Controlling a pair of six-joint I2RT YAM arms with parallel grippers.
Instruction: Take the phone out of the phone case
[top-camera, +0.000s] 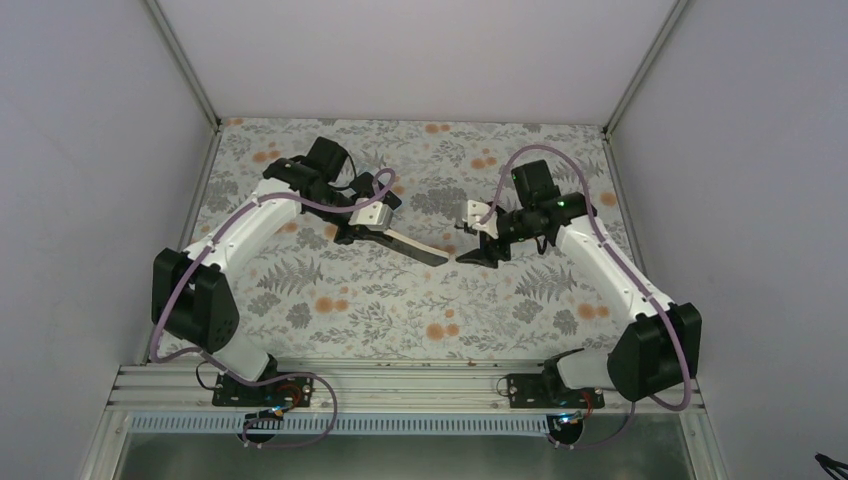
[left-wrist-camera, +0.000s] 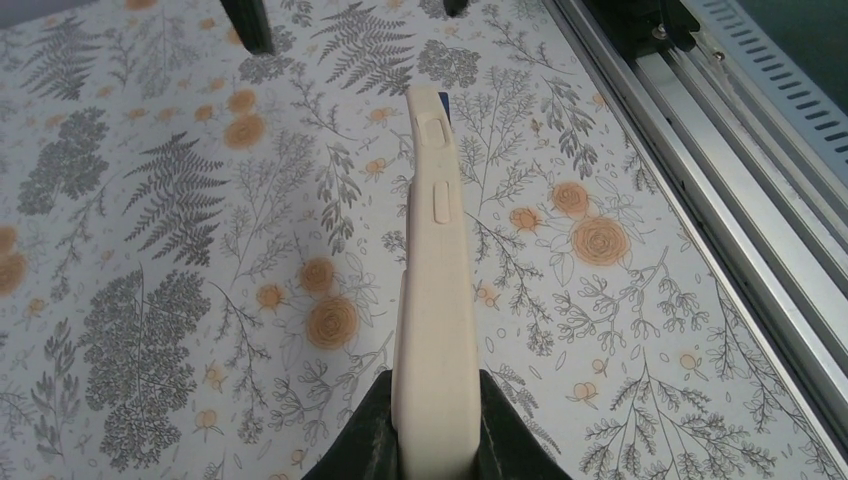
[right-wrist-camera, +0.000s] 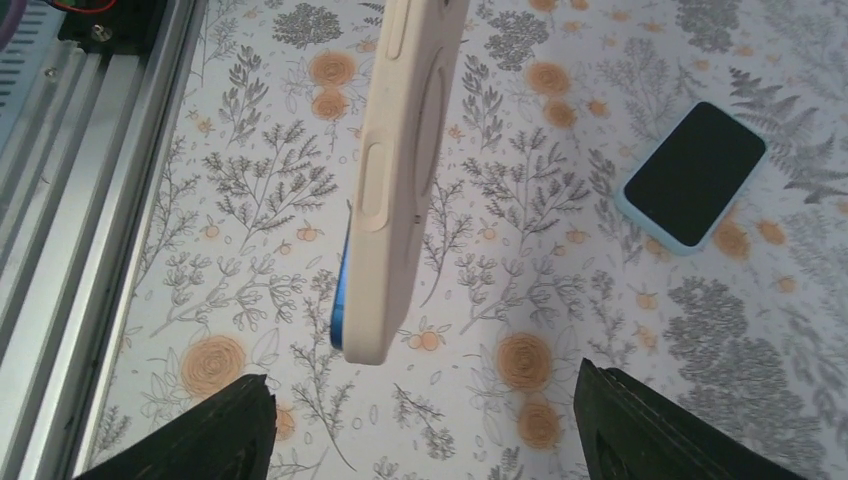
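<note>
Rail (left-wrist-camera: 700, 150): an aluminium rail is running along the near edge of the table, and both wrist views are cutting it off.
Left gripper (left-wrist-camera: 435, 440): its jaws are clamping one end of the phone case. Only the dark finger bases are showing at the bottom of the left wrist view.
Phone case (left-wrist-camera: 435, 300): the beige case is hanging edge-on above the table and sticking out from the left gripper toward the right one. Its side buttons are showing.
Phone (right-wrist-camera: 340, 290): it is sitting inside the case, with a thin blue edge peeking out along one side. The screen is showing in the top view.
Right gripper (right-wrist-camera: 425, 420): its fingers are standing wide apart and gripping nothing. The free end of the case is hanging just ahead of them, not touching.
Second phone (right-wrist-camera: 695, 172): it is lying flat on the table with its dark screen up, in a light blue shell. It is hard to make out in the top view.
Table (top-camera: 330, 300): a floral cloth is covering it.
</note>
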